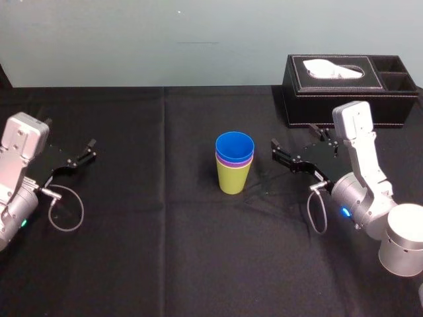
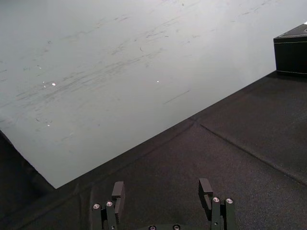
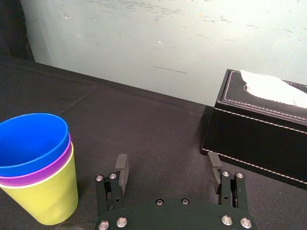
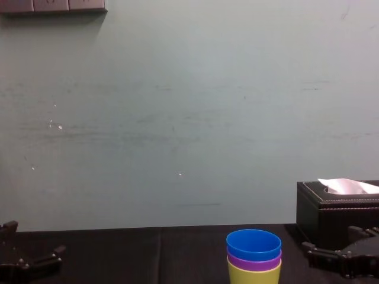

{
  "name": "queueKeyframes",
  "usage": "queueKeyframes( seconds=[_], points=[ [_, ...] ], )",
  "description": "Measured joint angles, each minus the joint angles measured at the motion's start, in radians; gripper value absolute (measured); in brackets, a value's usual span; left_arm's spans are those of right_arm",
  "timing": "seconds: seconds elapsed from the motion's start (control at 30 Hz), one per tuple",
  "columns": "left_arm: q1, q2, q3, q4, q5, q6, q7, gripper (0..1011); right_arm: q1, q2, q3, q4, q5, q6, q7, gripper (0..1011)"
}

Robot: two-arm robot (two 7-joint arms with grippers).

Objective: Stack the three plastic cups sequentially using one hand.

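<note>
- Cups (image 1: 234, 162): all three nested upright at centre, blue in purple in yellow-green; stacking looks done.
- Right gripper (image 1: 276, 153): wide open, empty, just right of the cups, not touching.
- Left gripper (image 1: 88, 150): open, empty, well off left; right arm is nearer.

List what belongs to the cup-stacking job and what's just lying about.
Job: blue cup, purple cup, yellow-green cup, nested in one stack; right gripper, open beside it.
Lying about: tissue box; left gripper, open, parked at far left.
</note>
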Motion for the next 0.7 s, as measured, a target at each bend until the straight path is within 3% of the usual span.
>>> queueKeyframes(
  seconds=[0.7],
  points=[
    [0.0, 0.0, 0.0, 0.0, 0.0, 0.0, 0.0, 1012, 0.0, 0.0, 0.0, 0.0, 0.0, 0.0, 0.0, 1003]
  ],
)
